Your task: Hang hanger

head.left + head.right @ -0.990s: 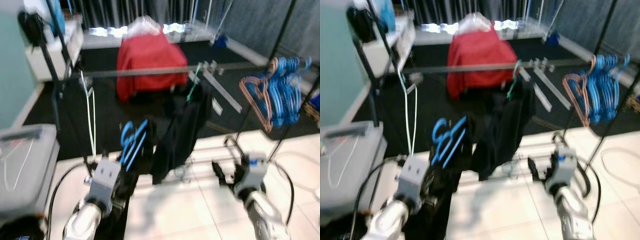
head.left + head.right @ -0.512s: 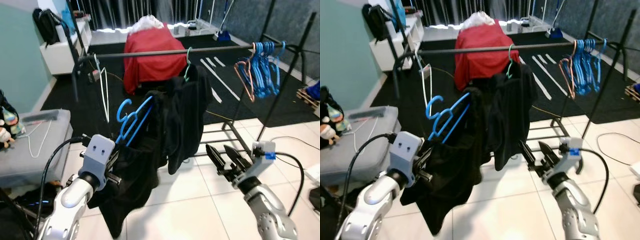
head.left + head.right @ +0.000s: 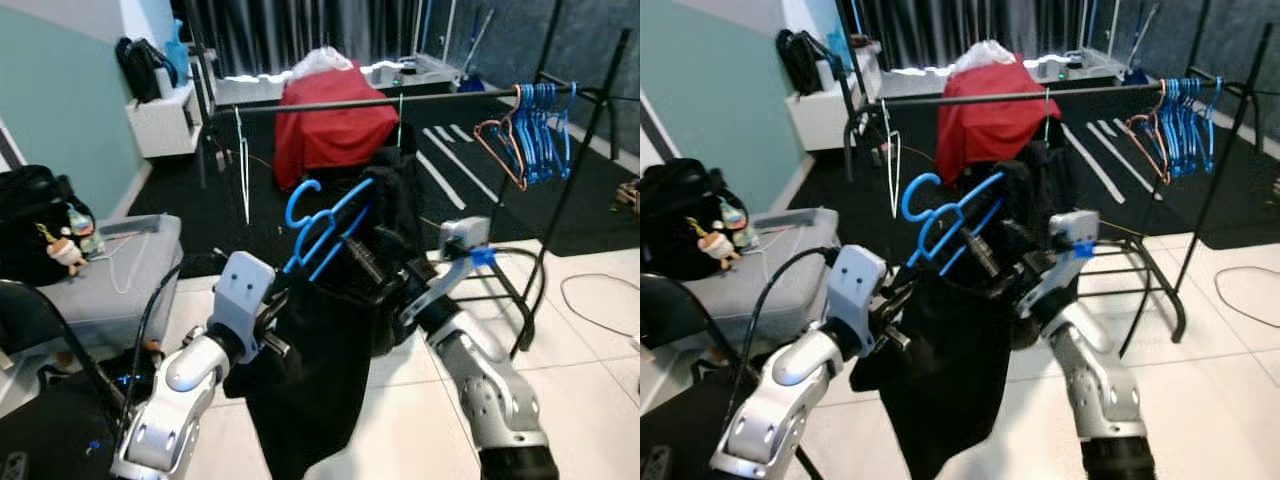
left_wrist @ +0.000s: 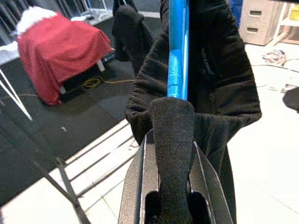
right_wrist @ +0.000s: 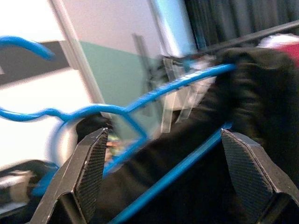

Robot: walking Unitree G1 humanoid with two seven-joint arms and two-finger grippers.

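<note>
Hanger, blue, carries a black garment and is held up in front of the robot, hook end uppermost and pointing toward the clothes rail beyond. It is well short of the rail and not yet hooked on.

Left tool: fingers together, clamped on a fold of the garment's cloth with the hanger's bar just beyond the fingertips, as the left wrist view shows.

Right tool: fingers spread wide apart, one either side of the hanger's shoulder bars, not pressing on them. In the head views this arm reaches across into the garment near the hanger's neck.

Rail already holds a dark garment on a green hanger, a white hanger toward its left end and a bunch of blue hangers at its right end. A red cover sits on something behind.

Step in hand, as I judge it: carrying and steadying the loaded hanger ahead of the hang.

Next move would call for closing the right tool on the neck, raising the hook above the rail, and lowering it onto a free stretch between the white hanger and the dark garment.
</note>
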